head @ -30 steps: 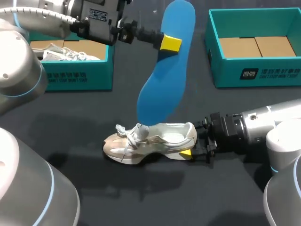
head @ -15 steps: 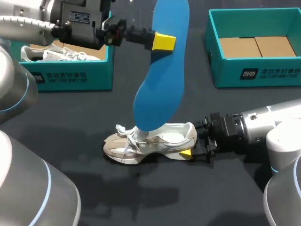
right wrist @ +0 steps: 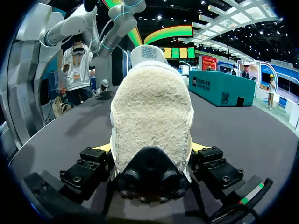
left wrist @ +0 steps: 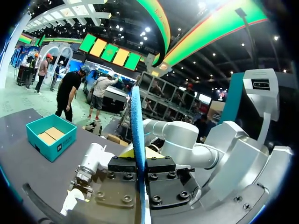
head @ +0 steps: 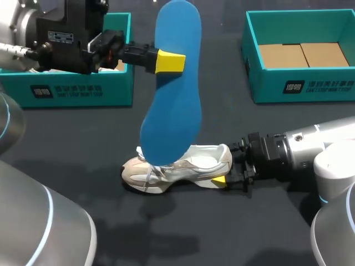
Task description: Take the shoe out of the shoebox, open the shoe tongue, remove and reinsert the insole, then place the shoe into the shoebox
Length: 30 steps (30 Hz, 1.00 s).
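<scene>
While the left arm point(head: 16, 22) enters at the upper left of the frame above the dark table point(head: 233, 233), the right arm point(head: 316, 147) lies low at the right edge. Two teal boxes stand at the back, the left box point(head: 83, 91) at upper left and the right box point(head: 299, 88) at upper right. Each carries black print on its front wall. A white label point(head: 61, 36) on the left arm's black head is too small to read.

The blue insole point(head: 172, 105) stands nearly upright at centre, clamped near its top by the left gripper point(head: 169, 61). Its lower end overlaps the laces of the shoe point(head: 177, 166). The shoe sits on the table below centre with its toe pointing left. The right gripper point(head: 226, 166) grips its fleecy heel from both sides.
</scene>
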Available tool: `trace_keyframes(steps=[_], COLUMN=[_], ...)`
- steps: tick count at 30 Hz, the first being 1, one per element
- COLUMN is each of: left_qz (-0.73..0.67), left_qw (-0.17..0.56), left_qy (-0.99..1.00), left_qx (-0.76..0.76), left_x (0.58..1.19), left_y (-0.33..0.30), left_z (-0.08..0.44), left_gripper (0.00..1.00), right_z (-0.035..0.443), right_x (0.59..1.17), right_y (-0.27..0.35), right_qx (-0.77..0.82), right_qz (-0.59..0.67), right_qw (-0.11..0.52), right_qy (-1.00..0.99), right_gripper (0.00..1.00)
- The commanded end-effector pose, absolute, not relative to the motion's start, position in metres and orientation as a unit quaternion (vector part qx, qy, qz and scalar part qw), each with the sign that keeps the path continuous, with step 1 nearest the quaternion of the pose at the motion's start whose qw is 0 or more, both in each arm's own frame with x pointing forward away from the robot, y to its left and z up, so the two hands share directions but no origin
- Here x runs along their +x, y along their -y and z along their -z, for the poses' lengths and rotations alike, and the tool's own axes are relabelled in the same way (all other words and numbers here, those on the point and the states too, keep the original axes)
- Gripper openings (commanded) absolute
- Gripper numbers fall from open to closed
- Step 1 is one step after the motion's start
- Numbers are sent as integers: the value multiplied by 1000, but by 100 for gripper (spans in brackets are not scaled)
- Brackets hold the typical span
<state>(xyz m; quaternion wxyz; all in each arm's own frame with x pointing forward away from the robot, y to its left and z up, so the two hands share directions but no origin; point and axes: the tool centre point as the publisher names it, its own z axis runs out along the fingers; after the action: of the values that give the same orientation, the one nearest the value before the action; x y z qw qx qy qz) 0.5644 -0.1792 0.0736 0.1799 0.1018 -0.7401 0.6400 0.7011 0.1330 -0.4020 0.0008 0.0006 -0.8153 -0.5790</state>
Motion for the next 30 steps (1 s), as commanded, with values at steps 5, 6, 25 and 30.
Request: trace_keyframes(steps=[5,6,25,30], left_qz=[-649,-650,-651,-650], left_qw=[163,162,163,168], left_qy=[734,733,726,725], left_qx=[119,123,151,157], left_x=[562,563,574,578], left_y=[177,177,169,170], left_z=[-75,-75,-64,-58], left_gripper=[0,0,0,0], right_z=[402,402,402,402], right_x=[700,700,700,700], right_y=[-134,-134,-134,-134], right_qx=[0,0,0,0], right_qz=[578,578,578,578], right_qw=[0,0,0,0], right_qy=[816,816,816,816], right_gripper=[0,0,0,0])
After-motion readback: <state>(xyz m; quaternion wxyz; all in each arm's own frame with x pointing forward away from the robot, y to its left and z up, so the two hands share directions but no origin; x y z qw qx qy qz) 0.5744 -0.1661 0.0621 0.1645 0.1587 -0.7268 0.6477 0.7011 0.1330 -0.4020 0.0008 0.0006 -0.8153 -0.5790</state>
